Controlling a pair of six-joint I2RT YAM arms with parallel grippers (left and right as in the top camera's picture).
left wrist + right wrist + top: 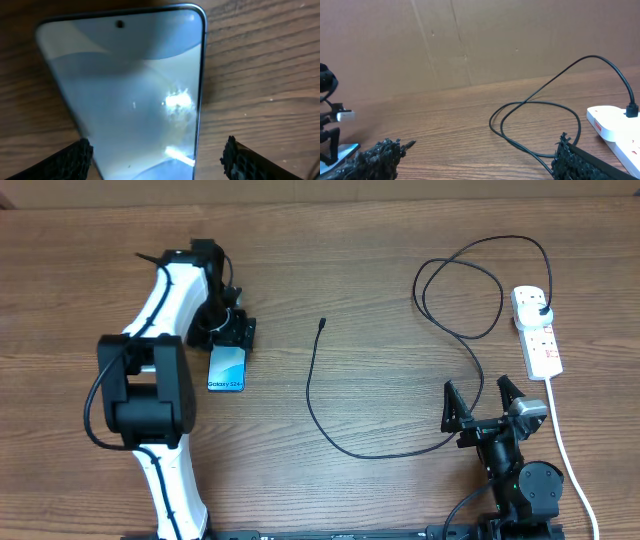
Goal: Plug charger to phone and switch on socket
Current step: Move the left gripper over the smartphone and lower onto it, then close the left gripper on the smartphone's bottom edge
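The phone [227, 368] lies flat on the table at the left, its blue-teal screen up; it fills the left wrist view [130, 85]. My left gripper [229, 332] is open and sits over the phone's far end, one finger on each side [157, 160]. The charger, a thin black cable [330, 430], loops across the middle, its connector tip [322, 323] lying free. Its black plug [541, 309] sits in the white socket [537, 332] at the right, which also shows in the right wrist view [615, 125]. My right gripper [483, 400] is open and empty by the front edge [475, 155].
The socket's thick white cord [570, 460] runs toward the front right edge beside my right arm. A brown cardboard wall [470, 40] stands behind the table. Cable loops [535, 120] lie just ahead of my right gripper.
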